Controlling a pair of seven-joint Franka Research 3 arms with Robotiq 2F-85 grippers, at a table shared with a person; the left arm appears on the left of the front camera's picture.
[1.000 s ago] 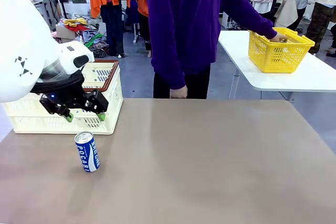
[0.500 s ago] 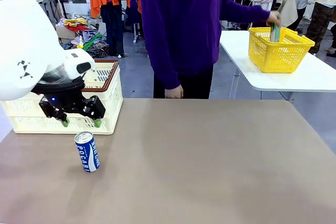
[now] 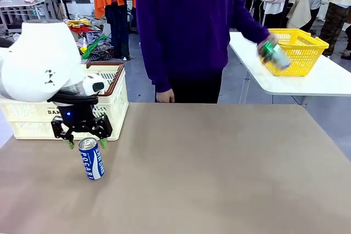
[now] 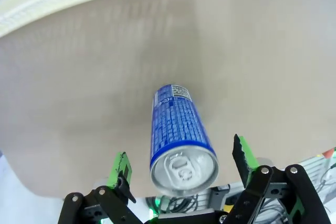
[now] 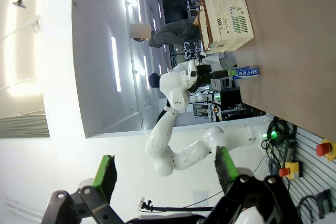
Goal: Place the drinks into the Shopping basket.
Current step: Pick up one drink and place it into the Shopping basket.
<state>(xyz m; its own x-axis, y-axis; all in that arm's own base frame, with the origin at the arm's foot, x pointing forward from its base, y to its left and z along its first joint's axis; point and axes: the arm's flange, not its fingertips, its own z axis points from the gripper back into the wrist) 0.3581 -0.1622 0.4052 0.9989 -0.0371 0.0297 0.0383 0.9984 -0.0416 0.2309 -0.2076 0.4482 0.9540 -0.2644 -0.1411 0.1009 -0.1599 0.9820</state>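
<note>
A blue Pocari can (image 3: 92, 161) stands upright on the brown table, just in front of the Shopping basket (image 3: 116, 98), a cream slotted crate with a reddish-brown rim. My left gripper (image 3: 86, 144) hangs open right above the can's top, one green pad on each side. In the left wrist view the can (image 4: 180, 132) stands between the open fingers (image 4: 120, 168) without touching them. At the far right, the person's hand holds a green can (image 3: 273, 56). My right gripper (image 5: 164, 172) is open and holds nothing; its view shows the basket (image 5: 226, 18) and the blue can (image 5: 245, 72) far off.
A yellow basket (image 3: 299, 52) sits on a white side table (image 3: 329, 78) at the back right. The person in a purple top (image 3: 186, 31) stands at the table's far edge. The brown tabletop (image 3: 219, 163) spreads right of the can.
My left gripper has come down from in front of the basket to just over the blue can. The person has lifted a green can out of the yellow basket.
</note>
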